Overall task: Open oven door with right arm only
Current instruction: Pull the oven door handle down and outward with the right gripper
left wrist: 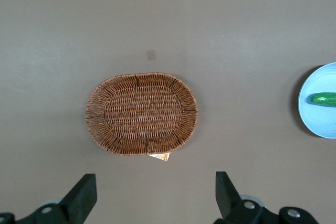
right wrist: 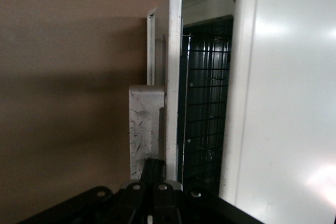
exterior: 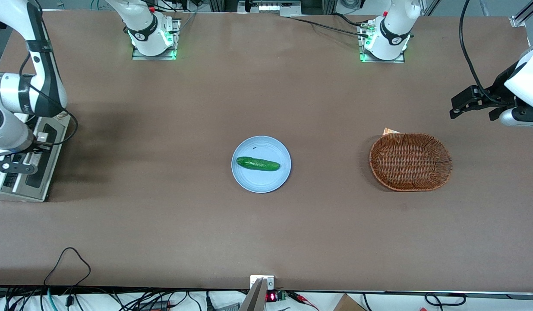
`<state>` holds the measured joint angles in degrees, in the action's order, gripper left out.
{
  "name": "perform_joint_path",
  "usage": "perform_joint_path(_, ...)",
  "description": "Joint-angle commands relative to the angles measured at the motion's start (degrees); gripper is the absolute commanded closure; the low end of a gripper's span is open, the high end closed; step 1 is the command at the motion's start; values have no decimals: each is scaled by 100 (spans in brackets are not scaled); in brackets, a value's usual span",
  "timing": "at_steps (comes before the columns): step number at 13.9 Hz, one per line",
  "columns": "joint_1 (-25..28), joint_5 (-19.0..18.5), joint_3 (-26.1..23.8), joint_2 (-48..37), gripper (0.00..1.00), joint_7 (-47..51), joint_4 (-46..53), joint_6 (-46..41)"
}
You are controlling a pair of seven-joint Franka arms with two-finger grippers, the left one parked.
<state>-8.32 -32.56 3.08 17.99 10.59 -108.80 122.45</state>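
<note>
Oven door [right wrist: 173,77] stands ajar, a dark gap showing the wire rack [right wrist: 202,108] between it and the oven [exterior: 16,172], which sits at the table's edge toward the working arm's end. Right arm [exterior: 20,99] reaches down over it, and the gripper [right wrist: 153,174] sits at the door's bar handle [right wrist: 144,129], fingers drawn together against it. Mid-table, well apart, a cucumber [exterior: 257,164] lies on a blue plate [exterior: 249,181]; a wicker basket [exterior: 411,162] sits toward the parked arm's end.
</note>
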Motion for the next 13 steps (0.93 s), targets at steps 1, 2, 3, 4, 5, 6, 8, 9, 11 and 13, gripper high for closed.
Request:
perform_joint_path(1, -74, -4, -35, 389, 100, 128, -54, 438)
perform_joint_path(2, -74, -4, -44, 416, 100, 128, -54, 455)
perform_joint_path(3, -74, -4, -44, 468, 100, 128, -54, 499)
perform_joint_path(4, -74, -4, -44, 512, 100, 128, -89, 551)
perform_joint_path(5, -82, -4, -44, 530, 100, 128, -115, 630)
perform_joint_path(6, -74, -4, -53, 574, 100, 128, -141, 700)
perform_joint_path(8, -82, -4, -44, 644, 100, 128, -142, 727)
perform_joint_path(9, -83, -4, -44, 679, 100, 128, -142, 754)
perform_joint_path(11, -74, -4, -53, 758, 100, 128, -142, 780)
perform_joint_path(13, -74, -4, -88, 829, 100, 145, -142, 841)
